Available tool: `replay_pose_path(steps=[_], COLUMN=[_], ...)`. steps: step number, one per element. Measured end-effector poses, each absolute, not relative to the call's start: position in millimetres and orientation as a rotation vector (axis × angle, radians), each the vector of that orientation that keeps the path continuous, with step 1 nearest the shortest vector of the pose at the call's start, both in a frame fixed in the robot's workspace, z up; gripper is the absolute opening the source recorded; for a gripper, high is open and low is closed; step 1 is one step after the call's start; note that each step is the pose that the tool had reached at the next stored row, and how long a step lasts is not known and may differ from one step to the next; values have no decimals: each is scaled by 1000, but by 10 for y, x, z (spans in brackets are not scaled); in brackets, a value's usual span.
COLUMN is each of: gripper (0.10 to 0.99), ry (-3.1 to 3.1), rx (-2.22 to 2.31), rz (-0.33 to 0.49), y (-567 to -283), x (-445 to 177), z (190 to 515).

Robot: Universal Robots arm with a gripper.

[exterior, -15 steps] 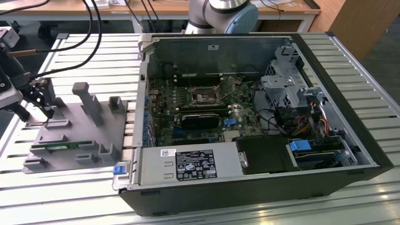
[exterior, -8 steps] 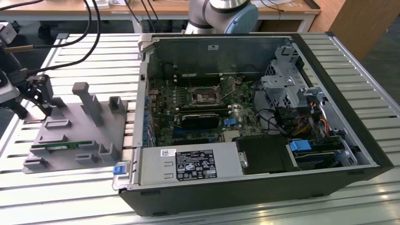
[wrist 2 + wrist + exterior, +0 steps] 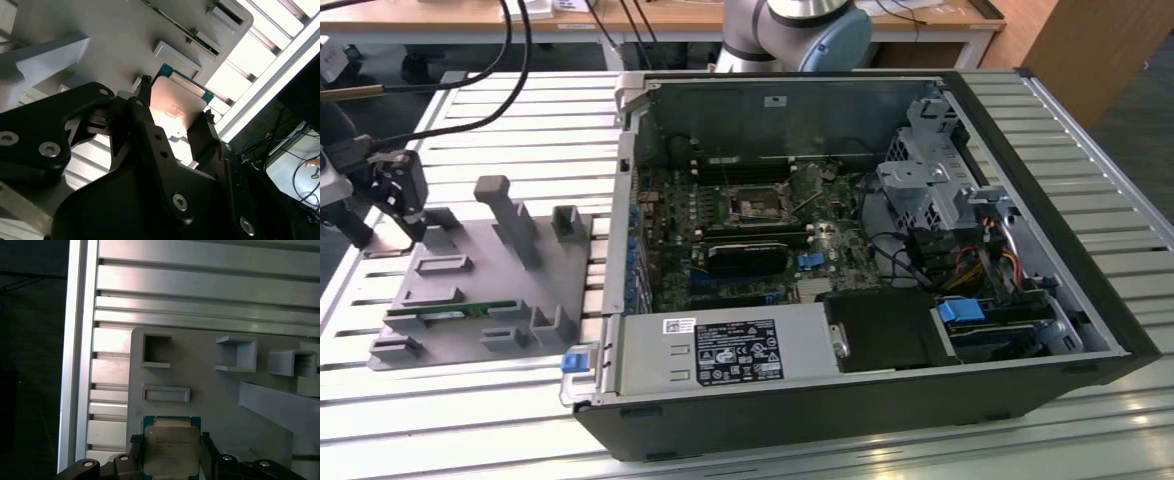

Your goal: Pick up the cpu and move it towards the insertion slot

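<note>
Cpu (image 3: 171, 450): jaws closed on its opposite edges; best carried level toward the insertion slot (image 3: 758, 207), three o'clock from them in the exterior view.

You have the gripper (image 3: 390, 215) at the exterior view's left, above the far corner of the grey fixture tray (image 3: 480, 285). Well apart to the right, the insertion slot (image 3: 758, 205) sits on the motherboard (image 3: 678, 215) inside the open computer case (image 3: 854, 410).
</note>
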State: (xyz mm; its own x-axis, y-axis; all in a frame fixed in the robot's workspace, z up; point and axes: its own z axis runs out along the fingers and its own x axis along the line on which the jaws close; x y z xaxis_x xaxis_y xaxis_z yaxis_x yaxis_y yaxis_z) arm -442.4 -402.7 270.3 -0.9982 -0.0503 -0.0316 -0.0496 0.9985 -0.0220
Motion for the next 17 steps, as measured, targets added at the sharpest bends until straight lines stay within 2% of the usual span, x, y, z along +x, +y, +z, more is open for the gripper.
replay_pose_path(steps=[17], gripper=[541], ry=[3108], rx=[-78], rz=[-33], y=[-4026], x=[-4424], z=[2781])
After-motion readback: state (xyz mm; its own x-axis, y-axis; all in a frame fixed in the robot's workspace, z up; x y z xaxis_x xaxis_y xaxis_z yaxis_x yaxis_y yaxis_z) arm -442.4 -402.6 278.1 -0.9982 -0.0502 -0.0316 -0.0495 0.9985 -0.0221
